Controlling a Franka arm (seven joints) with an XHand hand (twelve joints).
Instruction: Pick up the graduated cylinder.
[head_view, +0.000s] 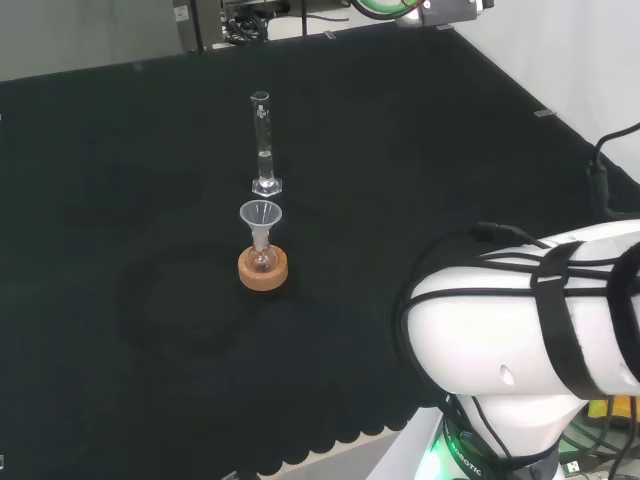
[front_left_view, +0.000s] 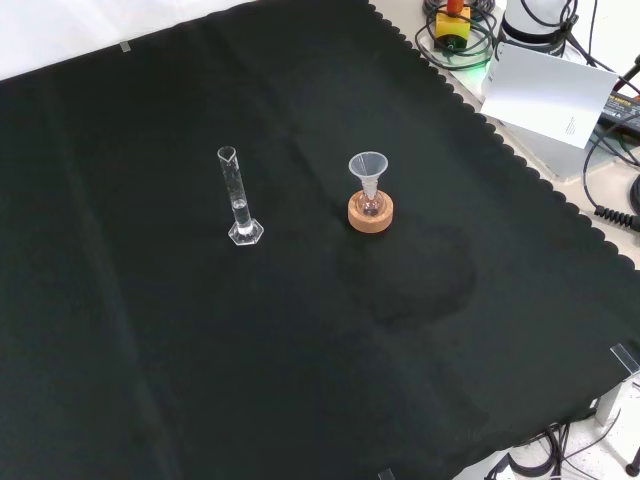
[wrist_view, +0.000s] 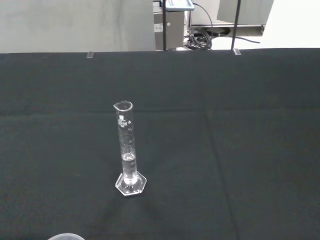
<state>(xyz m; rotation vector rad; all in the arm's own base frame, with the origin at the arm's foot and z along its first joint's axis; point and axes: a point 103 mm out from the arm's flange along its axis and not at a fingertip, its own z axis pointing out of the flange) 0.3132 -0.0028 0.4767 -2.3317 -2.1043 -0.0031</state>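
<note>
Cylinder: the graduated cylinder (head_view: 263, 144) stood upright on the black counter (front_left_view: 150, 350), on its own small six-sided foot, with nothing touching it.
Place: in the head view it stood just beyond the funnel (head_view: 260, 214); in the front view it was left of it, with a clear gap of cloth between them.
Neighbour: the funnel sat in a small flask (front_left_view: 371, 206) resting on a cork ring (front_left_view: 371, 214).
Contents: a little clear liquid seemed to sit low in the tube (wrist_view: 128, 162).
Handling: I judged it light, stiff, smooth and breakable, tall and narrow over a small foot, so easily tipped by a sideways knock.
Where to hold: probably round the middle of the tube, above the liquid, taken from the side away from the funnel.
Fingers: I could not tell how far open they were, nor whether they held anything.
Arm: its white links (head_view: 530, 330) sat at the near right in the head view, well apart from the cylinder.
</note>
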